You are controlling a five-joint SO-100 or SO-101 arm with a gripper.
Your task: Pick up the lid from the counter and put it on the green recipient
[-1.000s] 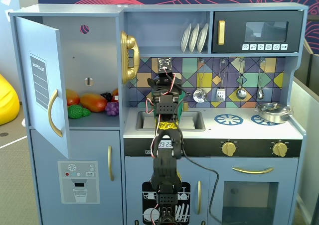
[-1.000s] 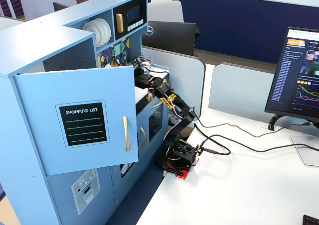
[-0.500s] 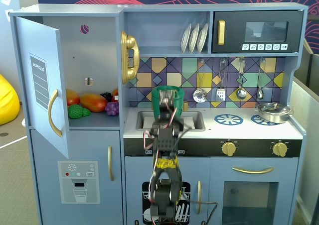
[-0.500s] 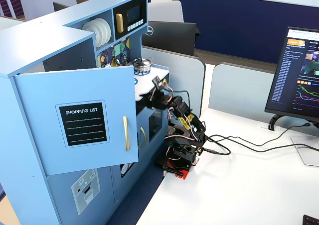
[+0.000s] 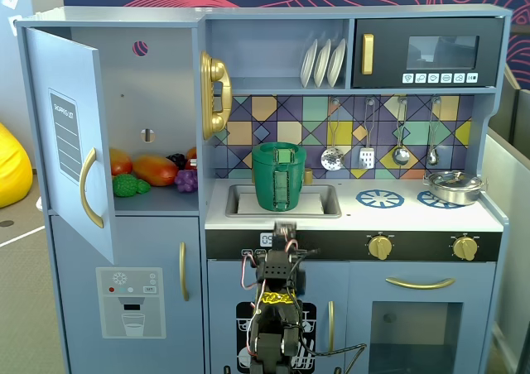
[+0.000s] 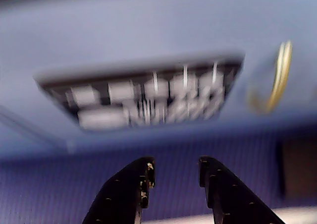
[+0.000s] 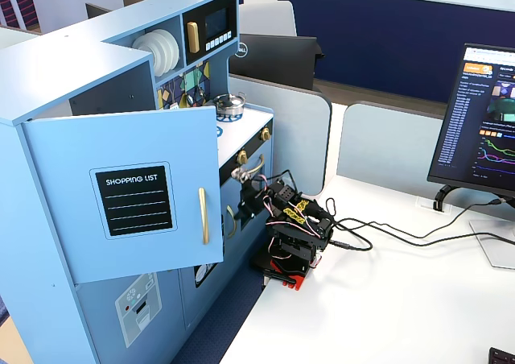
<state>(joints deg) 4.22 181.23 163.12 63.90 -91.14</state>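
Lid (image 5: 278, 147) flat on tall ribbed green recipient (image 5: 279, 179); gripper (image 6: 174, 169) parted, empty.

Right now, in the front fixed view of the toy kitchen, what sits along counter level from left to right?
Toy fruit and vegetables in the open cupboard → green recipient with the lid on it, in the sink → blue burner ring → steel pot.

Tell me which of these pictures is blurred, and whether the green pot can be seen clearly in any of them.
The wrist view is strongly blurred; only the gripper, its fingers apart and empty, and the dark panel and gold handle on the blue cabinet are recognisable. In a fixed view facing the kitchen, the picture is sharp and evenly lit, and the green pot is clear. In the side fixed view, the open door hides the pot.
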